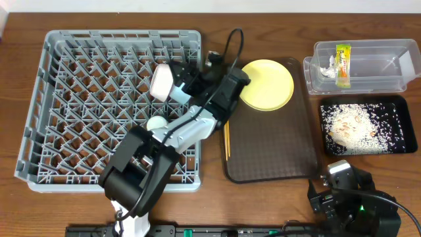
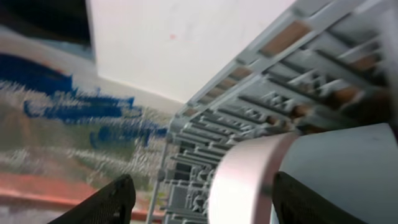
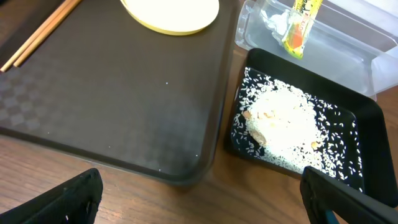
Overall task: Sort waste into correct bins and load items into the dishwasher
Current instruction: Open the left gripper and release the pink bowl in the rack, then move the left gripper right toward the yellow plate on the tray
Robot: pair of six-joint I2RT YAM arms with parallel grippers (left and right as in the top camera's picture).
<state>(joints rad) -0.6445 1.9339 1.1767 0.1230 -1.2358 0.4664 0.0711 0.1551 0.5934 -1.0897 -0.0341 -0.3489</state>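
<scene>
The left gripper (image 2: pixel 202 190) reaches over the grey dish rack (image 1: pixel 46 99), its fingers apart around the rim of a pale bowl (image 1: pixel 161 82) standing on edge among the pegs; one finger is clear of it. A small white cup (image 1: pixel 156 123) sits in the rack nearby. The right gripper (image 3: pixel 199 186) hangs wide apart and empty near the brown tray (image 3: pixel 124 112), where the yellow plate (image 1: pixel 266 84) and chopsticks (image 1: pixel 227 139) lie.

No readable text; snack wrapper (image 1: pixel 342 64) print too blurred.
</scene>
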